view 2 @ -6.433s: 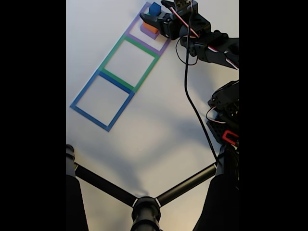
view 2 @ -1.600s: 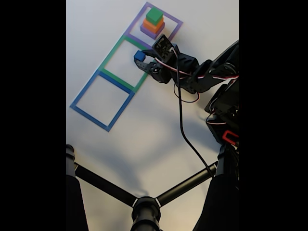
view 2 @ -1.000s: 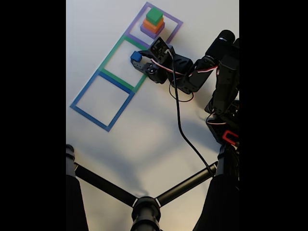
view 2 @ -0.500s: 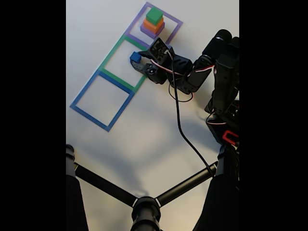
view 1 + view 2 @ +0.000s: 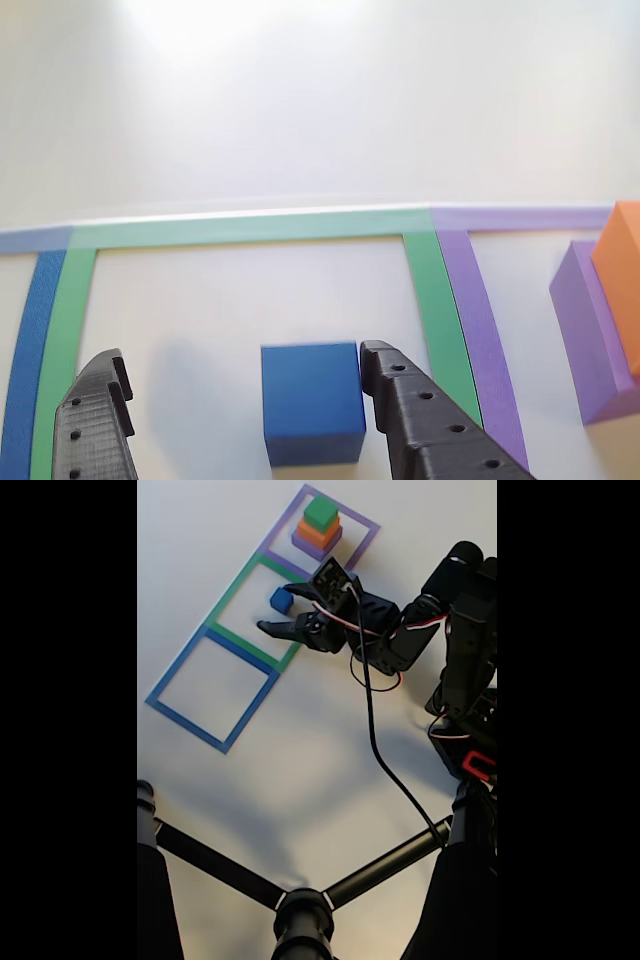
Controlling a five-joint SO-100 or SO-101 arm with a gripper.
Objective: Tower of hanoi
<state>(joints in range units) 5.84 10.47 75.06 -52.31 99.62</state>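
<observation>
Hand [image 5: 240,400] of mine is spread wide around the small matte blue plastic cube [image 5: 311,402], which sits on the white worktop [image 5: 300,120] inside the green tape square [image 5: 250,228]; my right finger [image 5: 420,420] looks just beside it. Right of it, the frame cuts off the flat purple block [image 5: 590,335] and the orange block [image 5: 622,275]. In the fixed view the green block [image 5: 321,513] tops that stack.

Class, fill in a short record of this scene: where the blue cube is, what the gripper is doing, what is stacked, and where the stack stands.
Blue cube: on the table inside the green tape square
Gripper: open, fingers on either side of the cube
Stack: green block on orange block on purple block
Stack place: inside the purple tape square
Blue tape square: nothing in it
</observation>
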